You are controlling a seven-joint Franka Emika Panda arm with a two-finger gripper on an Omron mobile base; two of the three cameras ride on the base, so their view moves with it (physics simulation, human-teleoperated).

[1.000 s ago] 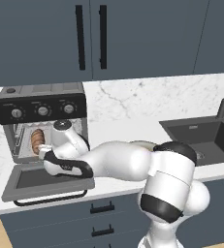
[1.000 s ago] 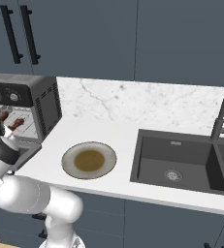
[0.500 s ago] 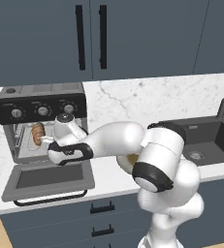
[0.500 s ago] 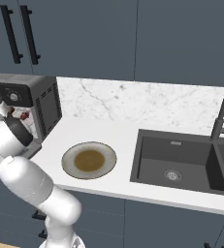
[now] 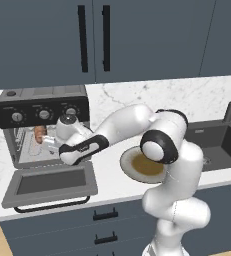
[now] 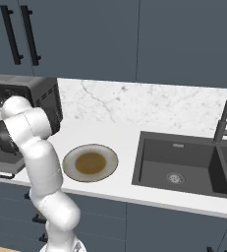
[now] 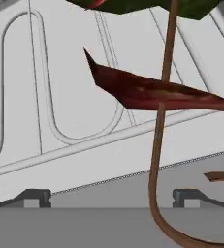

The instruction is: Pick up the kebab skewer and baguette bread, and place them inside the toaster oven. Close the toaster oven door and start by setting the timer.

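Seen from the left base view: toaster oven [image 5: 42, 107] on the counter [image 5: 107, 177] at the left, three round knobs along its black top panel, toaster oven door [image 5: 49, 184] folded down flat in front with the black bar handle toward the near edge. White arm bent across the counter, gripper [image 5: 46, 142] reaching into the oven mouth, finger tips hidden against the rack. Baguette bread [image 5: 38, 133] inside the cavity, at the left of the gripper, orange-brown and partly covered by the wrist. Brown-centred plate [image 5: 139, 167] on the counter beside the open door, half behind the arm's elbow; dark sink [image 5: 214, 142] further to the right. Seen from the right base view: the oven's side wall [image 6: 41, 101] at the far left, the arm's white links in front of its opening, the plate [image 6: 90, 162] bare on the counter, sink [image 6: 184, 170] and black faucet [image 6: 225, 118] well apart at the right. Seen from the hand view: very close to the kebab skewer [image 7: 157, 92] — a thin brown stick crossing dark red and green chunks — lying over the pale wire rack [image 7: 60, 140] of the oven. Two small dark finger tips [image 7: 33, 196] low at left and right, set wide apart, the brown stick showing between them — not gripping the skewer.
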